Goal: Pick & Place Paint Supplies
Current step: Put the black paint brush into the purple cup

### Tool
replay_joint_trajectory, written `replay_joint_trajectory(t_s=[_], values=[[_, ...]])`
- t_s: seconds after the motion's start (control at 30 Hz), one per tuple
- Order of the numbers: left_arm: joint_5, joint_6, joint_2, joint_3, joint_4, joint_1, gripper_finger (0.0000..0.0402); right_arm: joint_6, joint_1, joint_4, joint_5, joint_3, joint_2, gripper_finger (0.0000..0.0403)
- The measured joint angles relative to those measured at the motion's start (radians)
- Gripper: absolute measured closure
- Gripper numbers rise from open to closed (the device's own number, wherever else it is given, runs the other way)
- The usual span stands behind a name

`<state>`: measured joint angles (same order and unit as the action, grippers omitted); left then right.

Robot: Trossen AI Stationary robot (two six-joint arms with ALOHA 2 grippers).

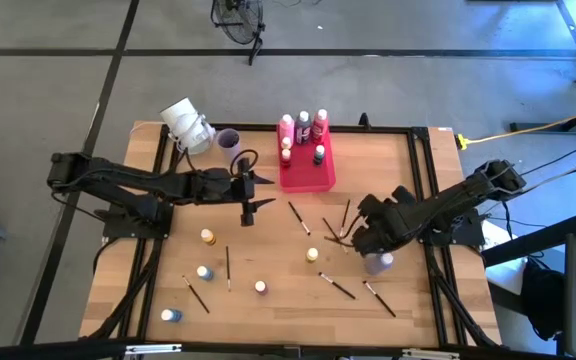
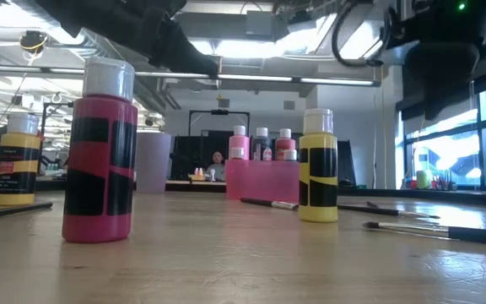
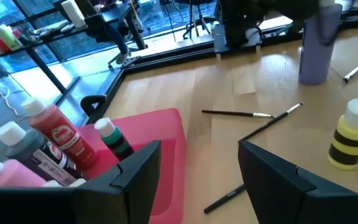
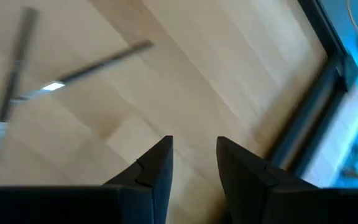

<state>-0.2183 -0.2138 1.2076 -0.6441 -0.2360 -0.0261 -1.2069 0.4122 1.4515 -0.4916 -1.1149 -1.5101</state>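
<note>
Looks like mid-sort: several paint bottles (image 1: 303, 128) already standing in the pink tray (image 1: 308, 176), plenty still loose on the table (image 1: 278, 250).

Left gripper (image 1: 247, 192) hovering just beside the tray's near corner, fingers spread apart, nothing between them. Right gripper (image 4: 193, 163) well above bare wood, jaws parted with a narrow gap, also holding nothing. Crossed paintbrushes (image 4: 55, 87) lying a little ahead of its fingertips, not touching. Purple bottle (image 1: 377, 263) sitting right under the right arm's wrist, so easy to knock.

Best guess at the step: right arm lining up for a brush pickup. Next move probably calls for nosing forward to the crossing brushes, dropping the tips flat to the wood and pinching one thin handle without dragging its neighbour.

Other stuff around: yellow bottle (image 1: 312, 255) and red bottle (image 1: 260, 287) well off to the side of the right gripper, blue bottle (image 1: 204, 272) and orange bottle (image 1: 208, 236) below the left gripper, lilac cup (image 1: 228, 140) just behind the left arm.
</note>
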Motion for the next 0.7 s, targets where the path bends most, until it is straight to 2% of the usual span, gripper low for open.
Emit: replay_joint_trajectory(t_s=[0.1,0.27,0.5,0.7], values=[[0.000,-0.017,-0.013,0.000,0.011,-0.010,0.0191,-0.046,-0.029,0.060,0.034,0.000,0.000,0.0275],[0.000,-0.007,-0.081,0.000,0.091,-0.042,0.0192,-0.010,-0.074,0.050,0.055,0.000,0.000,0.0275],[0.001,0.043,-0.174,0.000,0.196,-0.050,0.0192,0.166,-0.102,-0.046,0.050,0.000,0.000,0.0275],[0.002,0.060,-0.203,0.000,0.220,-0.050,0.0192,0.318,-0.100,-0.134,0.055,0.000,0.000,0.0275]])
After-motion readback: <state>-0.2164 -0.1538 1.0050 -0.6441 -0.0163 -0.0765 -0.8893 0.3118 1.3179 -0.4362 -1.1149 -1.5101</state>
